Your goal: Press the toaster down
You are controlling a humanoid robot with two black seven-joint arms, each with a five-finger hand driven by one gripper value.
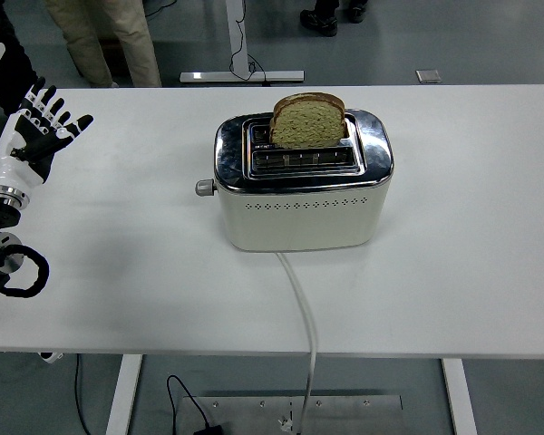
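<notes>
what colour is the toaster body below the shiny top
Cream white, with a row of small holes along the side; the toaster shows best in the head view.

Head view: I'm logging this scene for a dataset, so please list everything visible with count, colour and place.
toaster: one, cream with chrome top, table centre
bread slice: one, brown, standing up out of the rear slot
lever knob: one, grey, toaster's left end
cord: one, white, from toaster over near edge
table: one, white
people's legs: beyond the table's far edge, top
left hand: one, black and white, fingers spread, far left edge
</notes>
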